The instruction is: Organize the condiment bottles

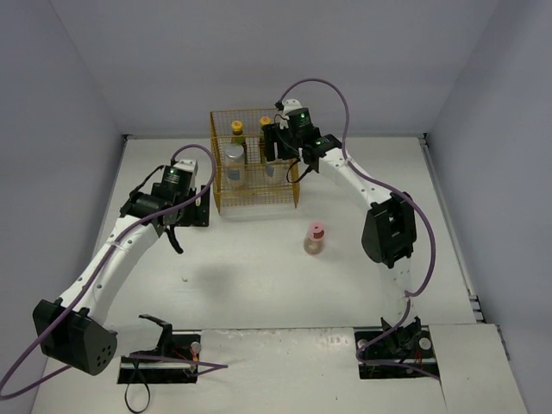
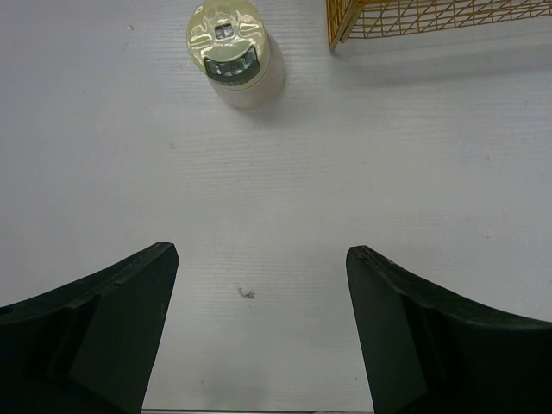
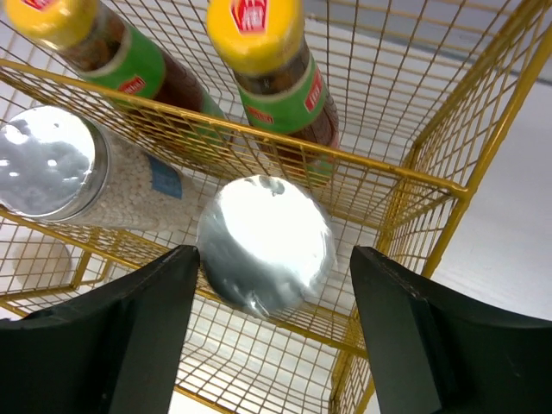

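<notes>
The yellow wire rack (image 1: 255, 198) stands at the back centre. In it are two dark bottles with yellow caps (image 1: 236, 129) (image 1: 264, 123) and a silver-lidded jar (image 1: 235, 155). My right gripper (image 1: 285, 157) is open above the rack. In the right wrist view (image 3: 274, 259) its jaws straddle the second silver-lidded jar (image 3: 266, 241), with a gap on the right side. The pink-capped beige bottle (image 1: 316, 238) stands on the table right of centre. My left gripper (image 1: 185, 220) is open and empty over bare table (image 2: 263, 259). The yellow-green-capped bottle (image 2: 228, 47) stands ahead of it, hidden in the top view.
In the right wrist view the rack's wires (image 3: 431, 185) run close to the jaws, with the two dark bottles (image 3: 276, 78) (image 3: 112, 52) and the other jar (image 3: 47, 159) behind. A rack corner (image 2: 345, 21) lies right of the yellow-green-capped bottle. Black arm mounts (image 1: 159, 362) (image 1: 397, 349) sit at the near edge.
</notes>
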Controlling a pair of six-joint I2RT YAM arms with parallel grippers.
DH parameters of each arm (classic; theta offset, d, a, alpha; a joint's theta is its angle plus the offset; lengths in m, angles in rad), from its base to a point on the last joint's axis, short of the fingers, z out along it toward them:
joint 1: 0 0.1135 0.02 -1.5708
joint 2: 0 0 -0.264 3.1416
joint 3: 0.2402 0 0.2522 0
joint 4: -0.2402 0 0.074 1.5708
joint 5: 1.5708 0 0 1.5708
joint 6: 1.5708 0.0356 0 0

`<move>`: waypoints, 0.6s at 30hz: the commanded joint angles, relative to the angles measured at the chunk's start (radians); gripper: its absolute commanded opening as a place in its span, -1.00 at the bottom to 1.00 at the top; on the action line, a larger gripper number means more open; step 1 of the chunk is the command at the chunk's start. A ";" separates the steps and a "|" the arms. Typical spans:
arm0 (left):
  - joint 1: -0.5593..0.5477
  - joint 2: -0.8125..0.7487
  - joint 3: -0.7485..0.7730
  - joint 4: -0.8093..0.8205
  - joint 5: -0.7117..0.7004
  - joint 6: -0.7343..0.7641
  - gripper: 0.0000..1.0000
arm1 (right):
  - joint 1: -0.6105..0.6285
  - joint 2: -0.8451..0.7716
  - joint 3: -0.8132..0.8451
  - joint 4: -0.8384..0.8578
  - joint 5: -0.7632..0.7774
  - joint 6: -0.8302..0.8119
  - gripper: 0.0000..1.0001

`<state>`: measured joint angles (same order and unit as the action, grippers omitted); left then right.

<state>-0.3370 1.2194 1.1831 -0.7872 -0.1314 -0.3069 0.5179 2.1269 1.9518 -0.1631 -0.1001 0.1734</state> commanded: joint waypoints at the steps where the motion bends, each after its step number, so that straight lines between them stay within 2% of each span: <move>1: 0.009 -0.015 0.013 0.048 -0.004 -0.003 0.59 | 0.005 -0.041 0.076 0.099 0.019 -0.022 0.45; 4: 0.009 -0.014 0.010 0.051 0.003 -0.006 0.60 | 0.005 -0.045 0.076 0.096 0.019 -0.029 0.59; 9: 0.009 -0.008 0.013 0.059 0.009 -0.008 0.59 | 0.007 -0.088 0.078 0.079 0.014 -0.032 0.70; 13: 0.009 -0.001 0.016 0.078 0.006 -0.003 0.59 | 0.007 -0.188 -0.003 0.096 0.022 -0.063 0.75; 15: 0.009 0.008 0.024 0.088 0.012 -0.004 0.60 | 0.005 -0.299 -0.091 0.103 0.036 -0.083 0.80; 18: 0.009 0.026 0.033 0.094 0.026 -0.008 0.60 | 0.004 -0.386 -0.233 0.105 0.059 -0.103 0.82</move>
<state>-0.3370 1.2327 1.1793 -0.7460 -0.1215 -0.3073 0.5186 1.9251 1.7977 -0.1284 -0.0811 0.1127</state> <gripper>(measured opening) 0.798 0.907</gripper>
